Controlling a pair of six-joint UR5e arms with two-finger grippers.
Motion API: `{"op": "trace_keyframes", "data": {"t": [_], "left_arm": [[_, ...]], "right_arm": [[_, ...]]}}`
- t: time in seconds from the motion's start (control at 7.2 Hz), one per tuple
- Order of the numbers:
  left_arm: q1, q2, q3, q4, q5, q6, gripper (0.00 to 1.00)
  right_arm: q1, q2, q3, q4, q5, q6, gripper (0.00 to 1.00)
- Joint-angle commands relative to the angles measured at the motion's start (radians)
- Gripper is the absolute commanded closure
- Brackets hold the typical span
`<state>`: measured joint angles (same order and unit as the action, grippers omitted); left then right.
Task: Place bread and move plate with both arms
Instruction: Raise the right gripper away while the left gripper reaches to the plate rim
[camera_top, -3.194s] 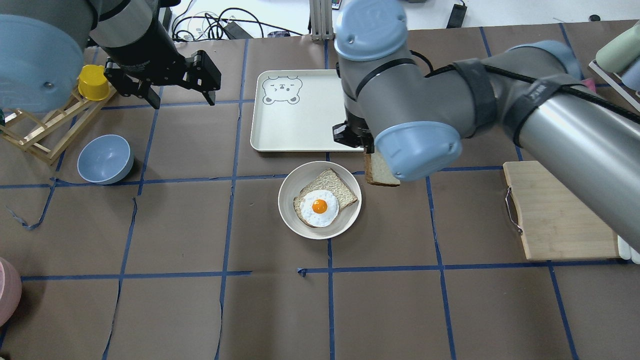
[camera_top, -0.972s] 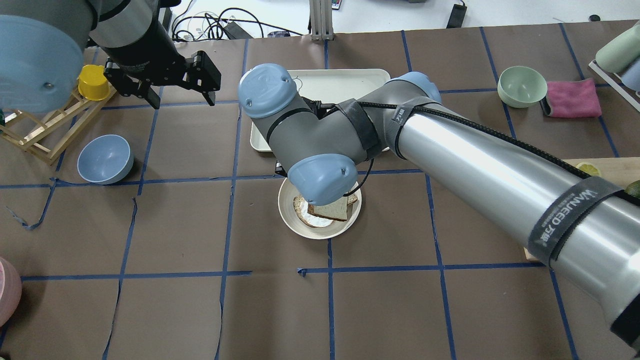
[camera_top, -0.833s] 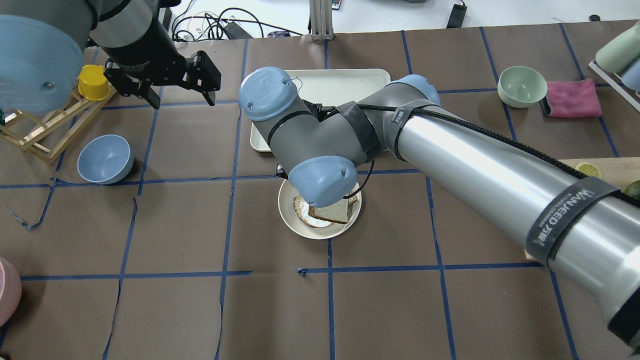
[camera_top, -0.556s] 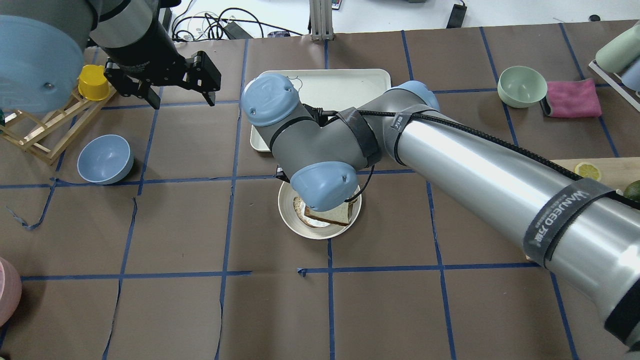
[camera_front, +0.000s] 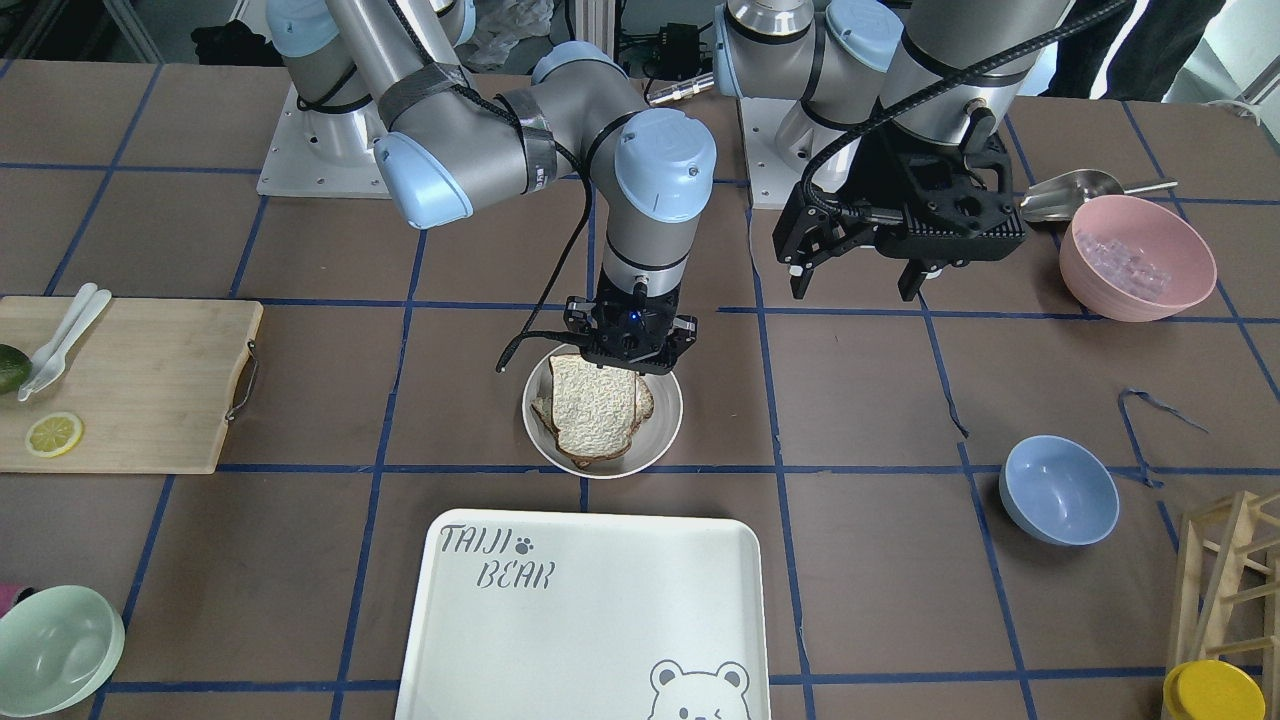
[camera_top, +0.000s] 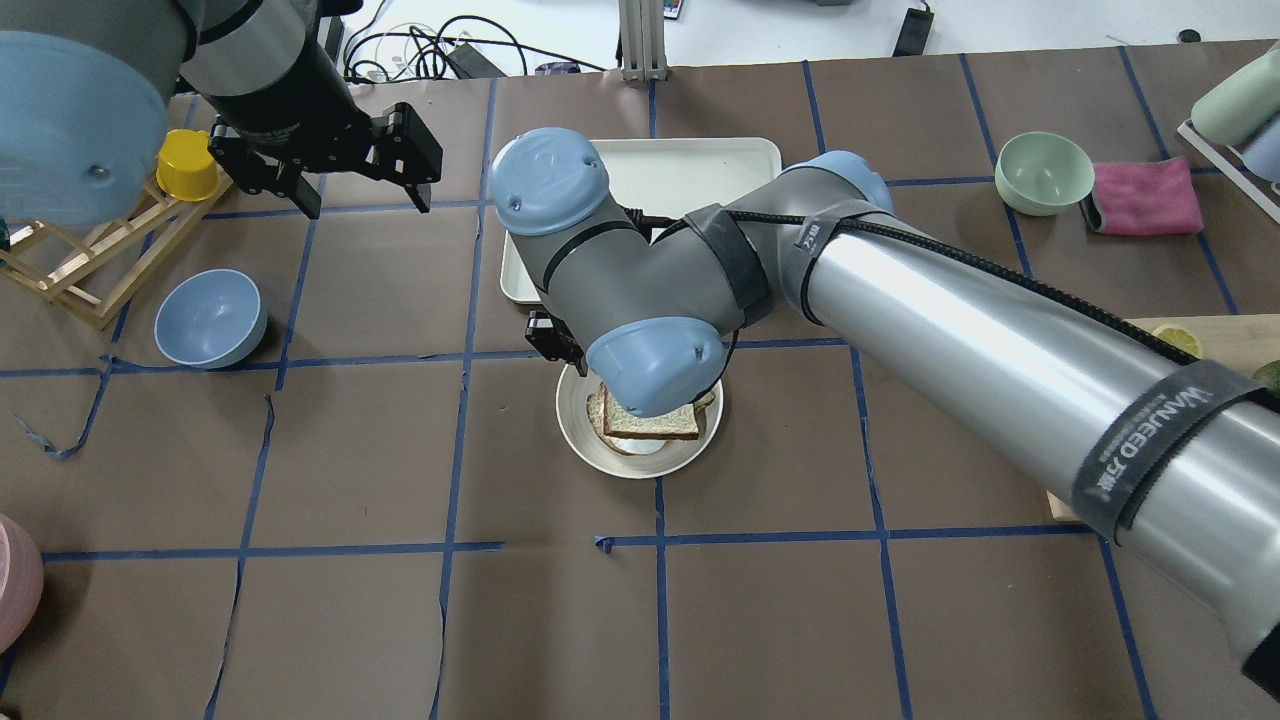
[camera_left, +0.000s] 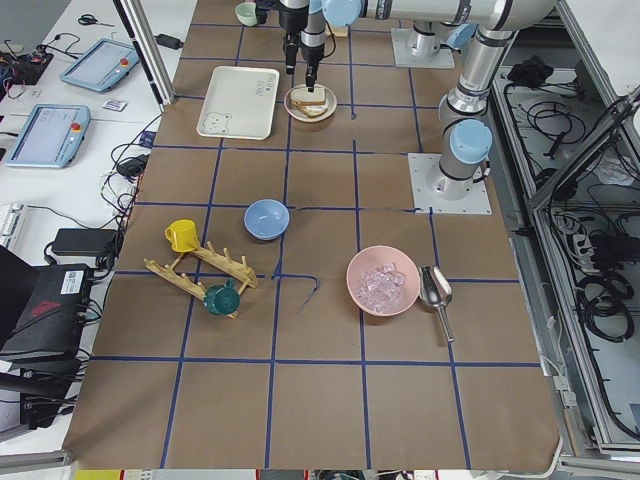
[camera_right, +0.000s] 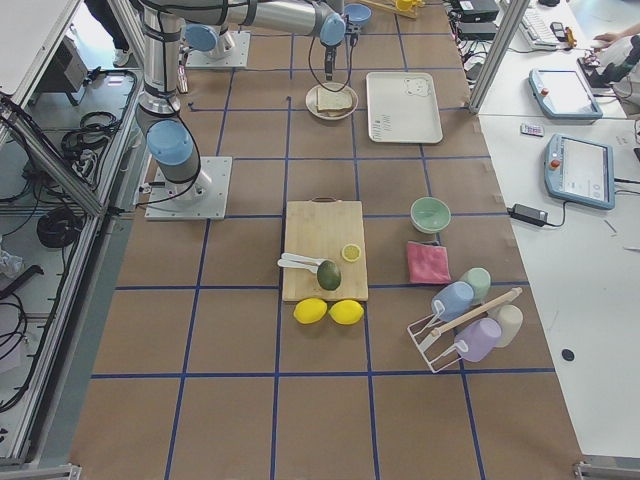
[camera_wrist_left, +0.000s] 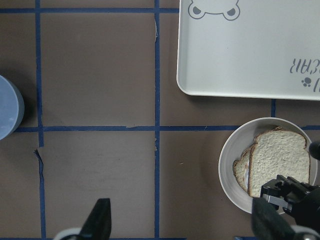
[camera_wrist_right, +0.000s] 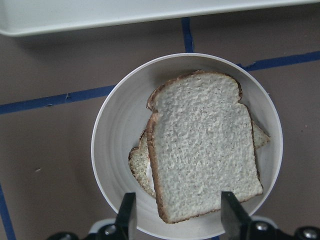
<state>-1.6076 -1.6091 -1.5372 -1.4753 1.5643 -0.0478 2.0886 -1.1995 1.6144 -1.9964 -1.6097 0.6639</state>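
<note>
Bread (camera_wrist_right: 202, 150) lies flat on the plate (camera_wrist_right: 112, 135), right gripper (camera_wrist_right: 178, 212) spread wide over it; next, 2 grippers, the left gripper (camera_front: 856, 288) likewise wide, should take the plate.

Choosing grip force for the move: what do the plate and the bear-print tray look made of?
The plate: matte cream, thick rounded rim, no glare; likely plastic or melamine, though ceramic is possible. The tray: same matte cream, printed bear, thin raised edge; probably plastic too.

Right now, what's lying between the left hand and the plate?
Nothing but bare brown table cover crossed by blue tape separates the left hand from the plate, as the front-facing view shows.
</note>
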Motion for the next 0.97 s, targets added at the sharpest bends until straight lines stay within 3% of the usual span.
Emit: {"op": "trace_keyframes", "data": {"t": [0.0,0.42,0.56,0.83], "left_arm": [[0.0,-0.003,-0.044,0.028,-0.003,-0.014,0.0],[-0.008,-0.014,-0.238,0.18,-0.004,-0.018,0.0],[-0.03,-0.02,-0.324,0.264,-0.003,-0.038,0.0],[-0.081,-0.082,-0.441,0.424,-0.007,-0.147,0.0]], "right_arm": [[-0.091,-0.092,-0.001,0.028,0.005,-0.186,0.23],[-0.338,-0.263,-0.004,0.218,-0.005,-0.541,0.12],[-0.392,-0.317,-0.005,0.234,-0.007,-0.667,0.0],[-0.423,-0.365,-0.014,0.272,-0.006,-0.684,0.0]]}}
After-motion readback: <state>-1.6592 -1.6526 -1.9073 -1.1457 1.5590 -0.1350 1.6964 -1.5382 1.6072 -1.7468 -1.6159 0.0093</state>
